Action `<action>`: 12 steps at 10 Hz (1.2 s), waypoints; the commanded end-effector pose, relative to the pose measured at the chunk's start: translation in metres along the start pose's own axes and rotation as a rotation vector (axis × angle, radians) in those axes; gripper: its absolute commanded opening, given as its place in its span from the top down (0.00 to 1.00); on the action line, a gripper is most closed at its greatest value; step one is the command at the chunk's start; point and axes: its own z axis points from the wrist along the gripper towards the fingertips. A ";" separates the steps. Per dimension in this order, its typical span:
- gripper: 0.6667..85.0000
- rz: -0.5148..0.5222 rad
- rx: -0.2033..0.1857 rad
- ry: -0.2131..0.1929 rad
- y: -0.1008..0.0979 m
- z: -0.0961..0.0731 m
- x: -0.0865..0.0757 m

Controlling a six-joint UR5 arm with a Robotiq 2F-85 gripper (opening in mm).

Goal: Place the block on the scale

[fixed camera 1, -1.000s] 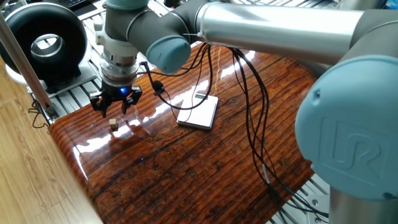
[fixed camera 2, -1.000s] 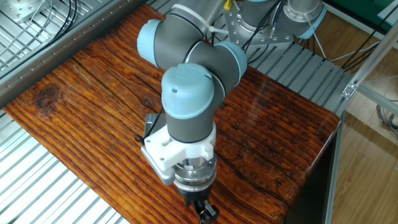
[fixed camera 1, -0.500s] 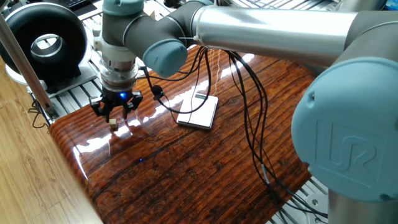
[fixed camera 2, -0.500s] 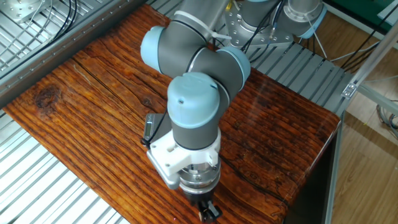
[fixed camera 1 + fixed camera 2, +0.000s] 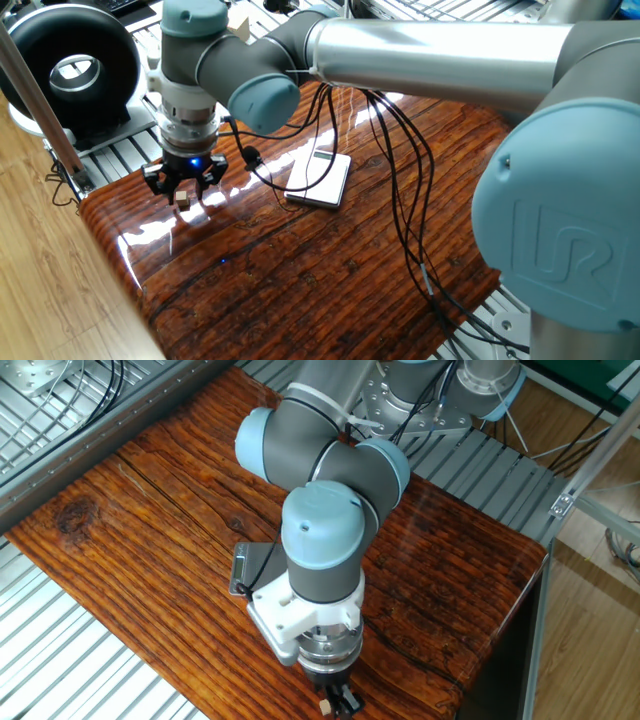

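The block [image 5: 182,200] is a tiny light-brown cube on the wooden table near its left end. My gripper [image 5: 185,192] points straight down over it, with its open fingers on either side of the block and close to the tabletop. In the other fixed view the gripper [image 5: 337,700] is at the bottom edge, with the block [image 5: 325,707] just showing beside the fingertips. The scale [image 5: 320,179] is a flat white slab to the right of the gripper, lying bare. In the other fixed view a good part of it shows beside the arm.
A black ring-shaped device [image 5: 70,70] stands on the metal rails beyond the table's left end. Black cables [image 5: 405,200] hang from the arm over the table's middle. The table's left edge [image 5: 110,250] is close to the gripper.
The gripper has moved slightly left and come down over the block, so its fingers now straddle it. The block and the scale have not moved.
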 end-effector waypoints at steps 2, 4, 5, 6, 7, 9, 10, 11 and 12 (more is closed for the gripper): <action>0.45 0.017 -0.020 -0.009 0.004 0.004 -0.003; 0.48 0.020 -0.010 -0.008 0.001 0.005 -0.002; 0.49 0.020 -0.008 -0.009 0.001 0.004 -0.002; 0.49 0.021 -0.005 -0.010 0.000 0.004 -0.003; 0.51 0.021 0.000 -0.011 -0.001 0.004 -0.003; 0.51 0.019 0.011 -0.021 -0.003 0.003 -0.005; 0.53 0.017 0.025 -0.015 -0.007 0.003 -0.004; 0.55 0.021 0.031 -0.012 -0.009 0.003 -0.003; 0.55 0.021 0.031 -0.012 -0.009 0.003 -0.003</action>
